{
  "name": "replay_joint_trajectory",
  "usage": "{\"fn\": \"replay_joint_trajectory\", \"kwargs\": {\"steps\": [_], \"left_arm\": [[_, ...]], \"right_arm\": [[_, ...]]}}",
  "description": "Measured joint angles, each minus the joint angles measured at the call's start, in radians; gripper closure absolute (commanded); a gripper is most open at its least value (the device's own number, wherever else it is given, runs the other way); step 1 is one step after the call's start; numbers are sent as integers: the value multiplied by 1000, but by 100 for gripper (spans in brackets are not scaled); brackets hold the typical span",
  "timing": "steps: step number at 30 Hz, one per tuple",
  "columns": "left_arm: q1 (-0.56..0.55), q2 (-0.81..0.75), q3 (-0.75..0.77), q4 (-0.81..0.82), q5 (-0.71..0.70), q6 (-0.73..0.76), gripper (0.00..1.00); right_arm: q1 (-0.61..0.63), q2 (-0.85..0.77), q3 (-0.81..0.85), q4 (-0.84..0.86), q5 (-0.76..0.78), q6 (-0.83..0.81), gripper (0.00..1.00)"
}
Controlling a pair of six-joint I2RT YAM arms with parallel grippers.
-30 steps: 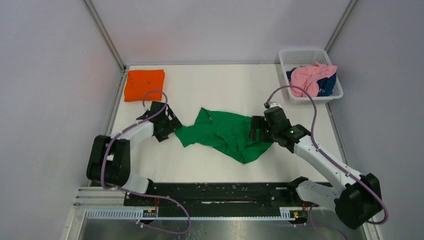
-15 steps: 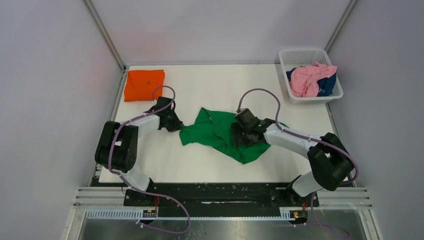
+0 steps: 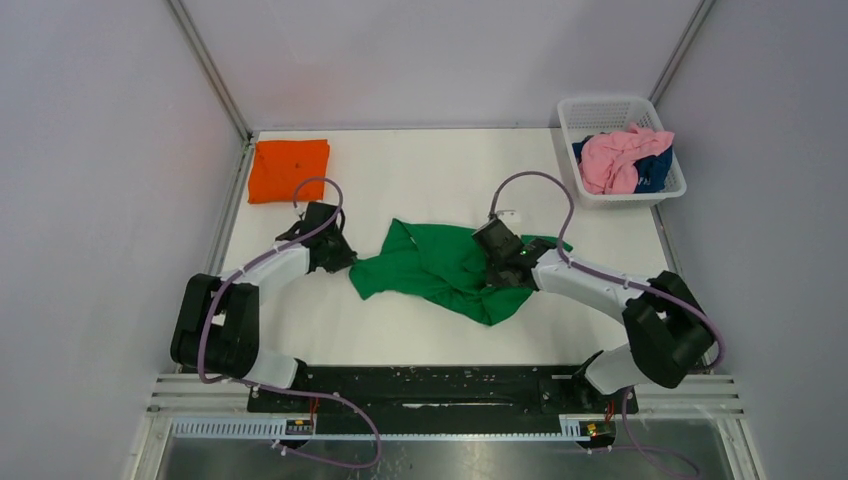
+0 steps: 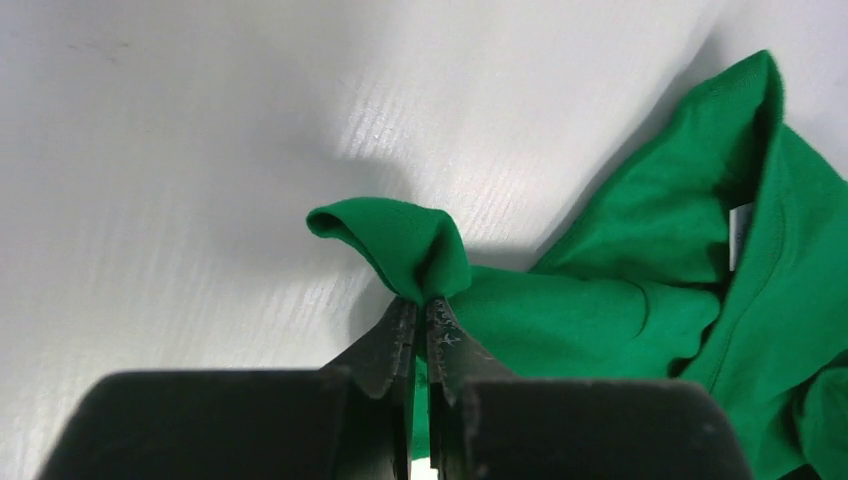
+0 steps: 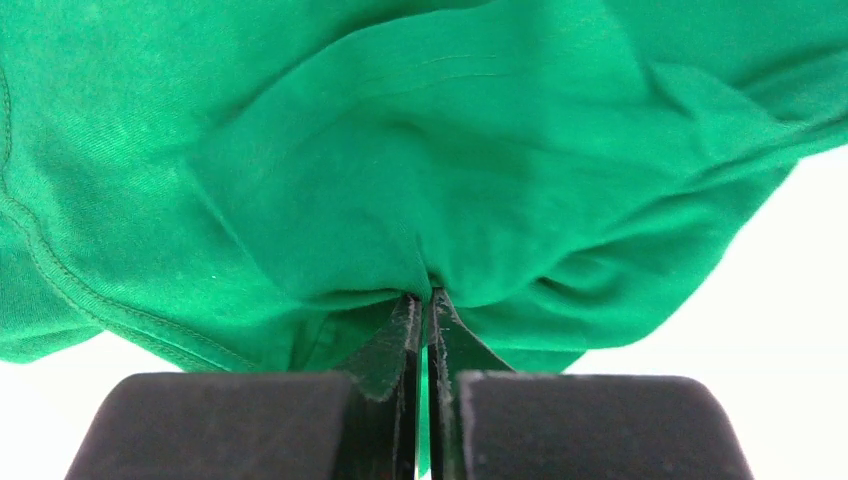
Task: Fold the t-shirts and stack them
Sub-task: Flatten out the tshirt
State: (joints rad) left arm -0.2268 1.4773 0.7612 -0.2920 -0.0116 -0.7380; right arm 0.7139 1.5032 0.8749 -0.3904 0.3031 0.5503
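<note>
The left hand (image 4: 421,318) and right hand (image 5: 422,305), each clamped on the crumpled bright green cloth t-shirt (image 3: 440,268), should pull apart evenly.

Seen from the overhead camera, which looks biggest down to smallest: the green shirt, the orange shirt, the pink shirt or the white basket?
1. green shirt
2. white basket
3. orange shirt and pink shirt: too alike to rank.

Green shirt (image 5: 400,150): soft matt knit cloth, stitched hem. Orange shirt (image 3: 288,170): matt cloth. Counter (image 4: 150,150): white, smooth, faint sheen. Basket (image 3: 600,112): white perforated plastic.
</note>
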Motion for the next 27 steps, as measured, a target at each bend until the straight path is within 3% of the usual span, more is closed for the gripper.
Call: {"fn": "replay_joint_trajectory", "kwargs": {"steps": [8, 15, 21, 27], "left_arm": [[0, -175, -2, -68, -56, 5, 100], [-14, -528, 94, -165, -91, 27, 100], [-26, -819, 292, -167, -60, 86, 100], [-27, -951, 548, -158, -37, 148, 100]], "right_arm": [[0, -223, -60, 0, 147, -4, 100], [1, -597, -27, -2, 295, -86, 100], [1, -819, 161, 0, 278, -223, 100], [1, -885, 452, -52, 200, -320, 100]]}}
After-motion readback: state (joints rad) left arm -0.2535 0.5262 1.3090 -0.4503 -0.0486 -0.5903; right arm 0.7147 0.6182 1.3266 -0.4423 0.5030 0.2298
